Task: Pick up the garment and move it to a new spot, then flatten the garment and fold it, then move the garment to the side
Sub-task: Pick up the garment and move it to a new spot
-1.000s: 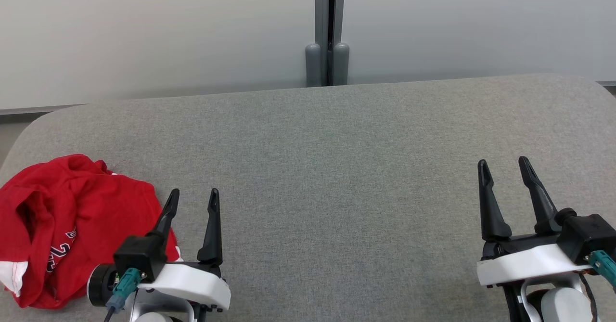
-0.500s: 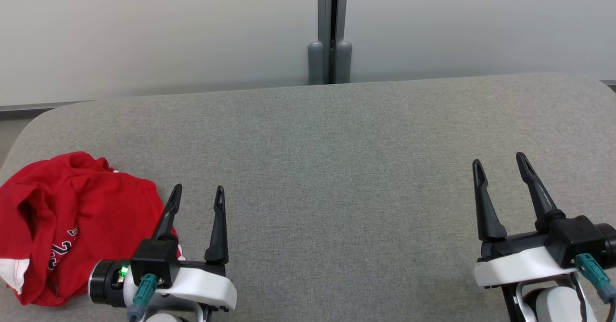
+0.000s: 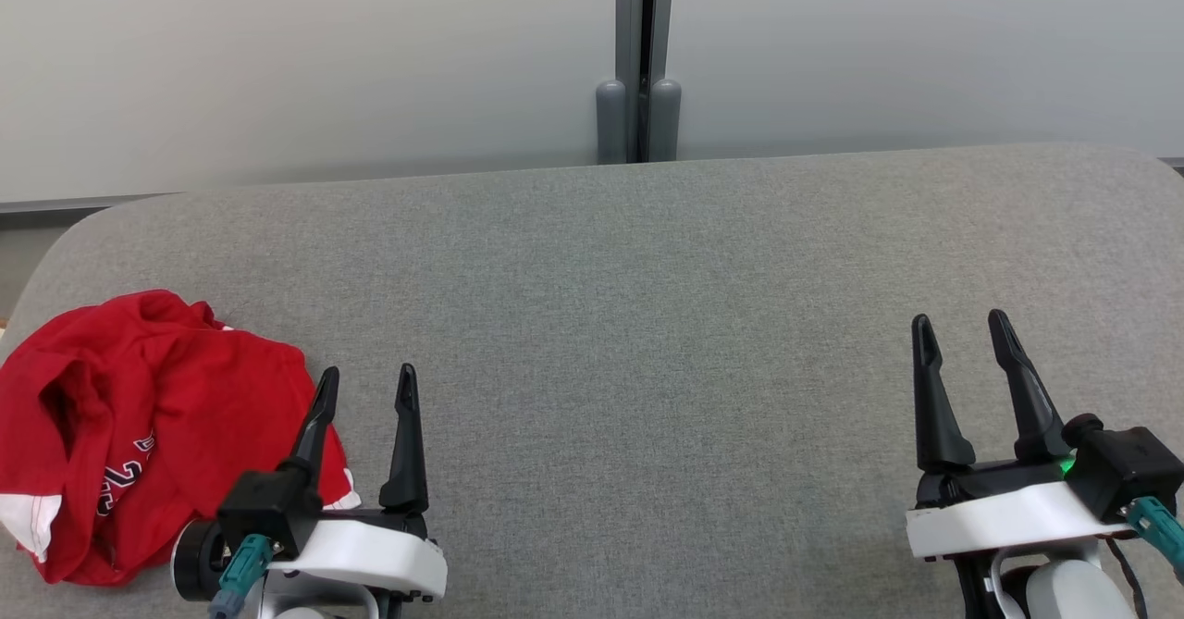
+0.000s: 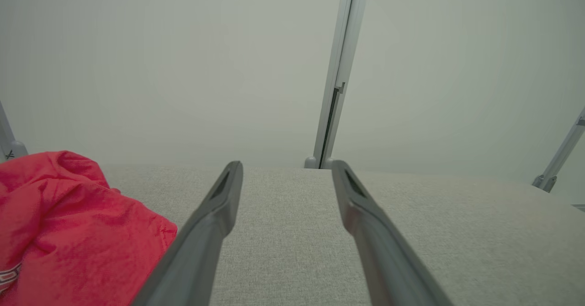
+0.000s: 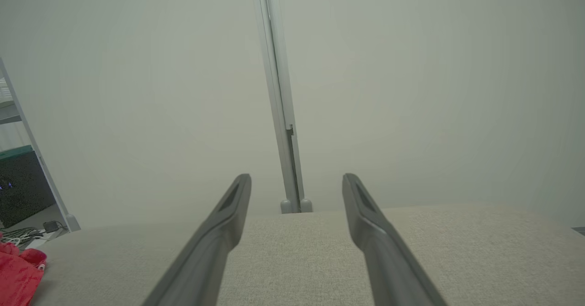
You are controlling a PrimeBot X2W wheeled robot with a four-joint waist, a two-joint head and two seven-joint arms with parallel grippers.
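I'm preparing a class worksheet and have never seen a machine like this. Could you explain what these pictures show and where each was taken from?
It is a two-armed robot. The overhead picture comes from a camera on its head, looking down at a grey padded surface. The other two come from its wrists, looking along the dark fingers. A crumpled red shirt lies at the surface's left end, beside the left gripper. The right gripper is far from it. Both are open and hold nothing.
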